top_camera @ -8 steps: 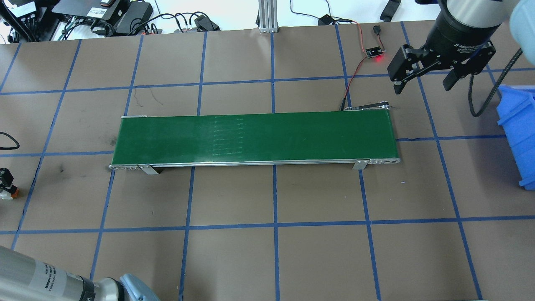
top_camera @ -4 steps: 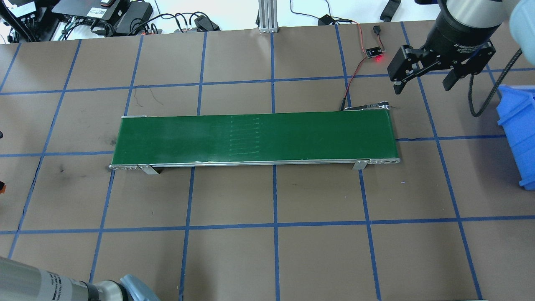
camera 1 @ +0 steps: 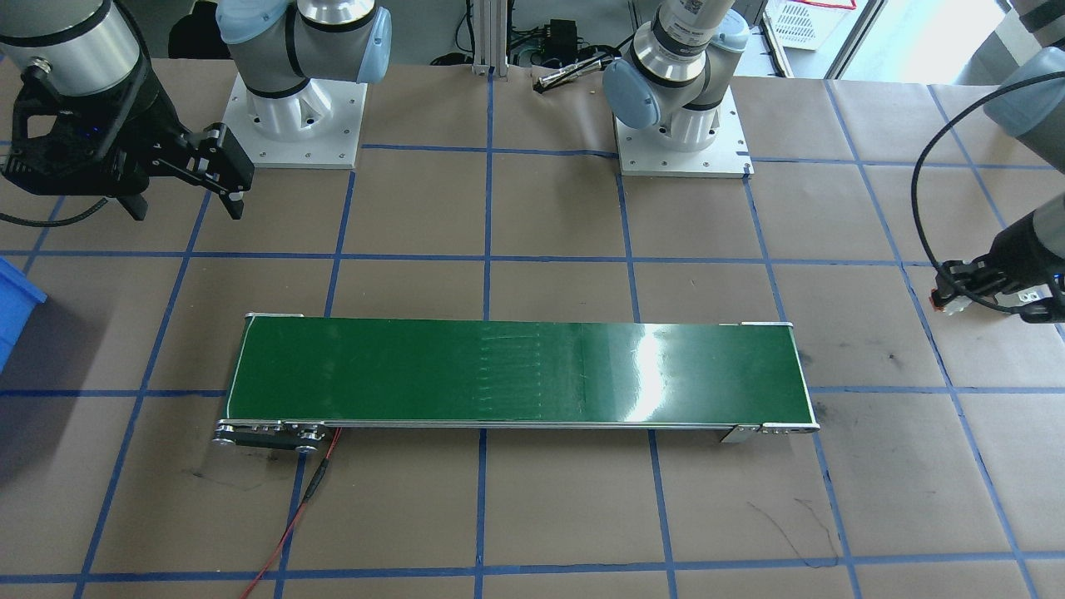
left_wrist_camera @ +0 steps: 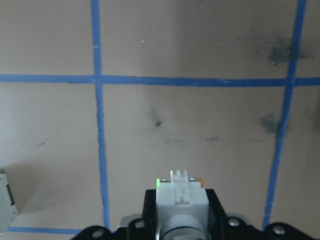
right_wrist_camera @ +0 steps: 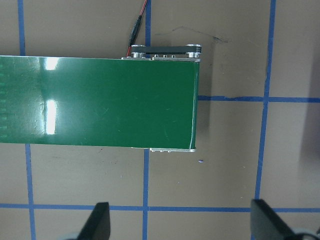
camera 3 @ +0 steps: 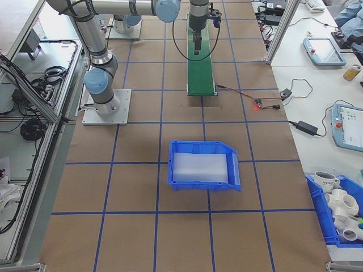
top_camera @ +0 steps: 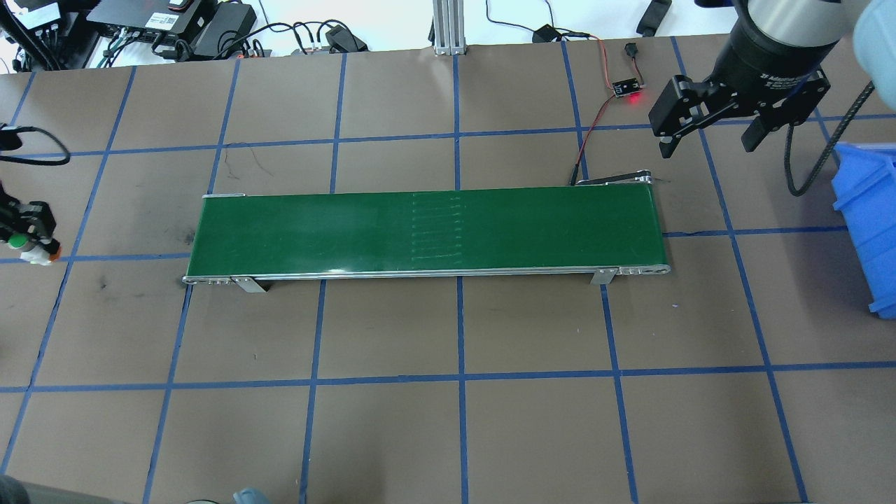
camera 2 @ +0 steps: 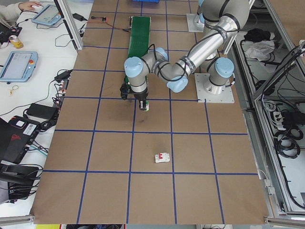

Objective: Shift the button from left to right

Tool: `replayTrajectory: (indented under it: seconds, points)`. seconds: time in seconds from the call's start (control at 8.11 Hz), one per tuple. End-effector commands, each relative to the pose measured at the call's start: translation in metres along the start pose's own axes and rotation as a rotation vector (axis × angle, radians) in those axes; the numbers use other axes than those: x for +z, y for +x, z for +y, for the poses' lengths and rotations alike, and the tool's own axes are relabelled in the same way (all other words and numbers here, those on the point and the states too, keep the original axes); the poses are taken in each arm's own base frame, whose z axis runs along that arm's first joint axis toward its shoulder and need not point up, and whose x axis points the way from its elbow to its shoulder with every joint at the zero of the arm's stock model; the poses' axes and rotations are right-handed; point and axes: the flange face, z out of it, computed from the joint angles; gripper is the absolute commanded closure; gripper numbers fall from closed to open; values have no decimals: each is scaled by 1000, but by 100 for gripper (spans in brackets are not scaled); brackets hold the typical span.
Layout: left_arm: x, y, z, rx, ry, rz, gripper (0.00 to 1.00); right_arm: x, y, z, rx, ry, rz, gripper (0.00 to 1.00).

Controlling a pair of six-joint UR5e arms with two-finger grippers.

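The button (top_camera: 31,248), with a green cap, a white body and a red-brown end block, hangs well above the table at the far left. My left gripper (top_camera: 26,236) is shut on it. In the left wrist view the button's white body (left_wrist_camera: 181,197) sits clamped between the black fingers. From the front I see the left gripper (camera 1: 957,293) well off the belt's end. My right gripper (top_camera: 708,145) hovers open beyond the far right end of the green conveyor belt (top_camera: 427,231), with nothing between its fingers (right_wrist_camera: 100,222).
A blue bin (top_camera: 868,224) stands at the right edge. A small sensor board with a red light (top_camera: 626,87) and its wires lie behind the belt's right end. A white circuit breaker (camera 2: 163,157) lies on the table further left.
My left gripper, with the button in it, slid out past the left edge and came back higher in the view. The seam marks on the belt shifted right. The right arm stayed put.
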Motion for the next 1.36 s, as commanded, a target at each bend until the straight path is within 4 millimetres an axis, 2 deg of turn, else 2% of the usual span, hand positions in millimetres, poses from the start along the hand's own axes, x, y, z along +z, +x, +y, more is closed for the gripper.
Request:
replayTrajectory:
  seconds: [0.0,0.12,0.37,0.49,0.74,0.86,1.11,1.23]
  points:
    - [-5,100,-35,-39,48,87,100,0,0,0,-1,0,0,0]
    - [-1,118,-42,-94,45,108,100,0,0,0,-1,0,0,0]
    - [1,162,-50,-92,41,101,100,1,0,0,-1,-2,0,0]
    - [12,169,-54,-85,19,106,100,1,0,-1,-1,-2,0,0]
    - [49,168,-72,-105,-27,114,100,1,0,-1,-2,0,0,0]
    - [52,174,-76,-100,-8,100,100,1,0,-1,-2,-2,0,0]
    - [50,199,-80,-130,-5,101,100,1,0,-1,-2,0,0,0]
    - [49,200,-79,-125,-3,102,98,1,0,-1,-2,0,0,0]
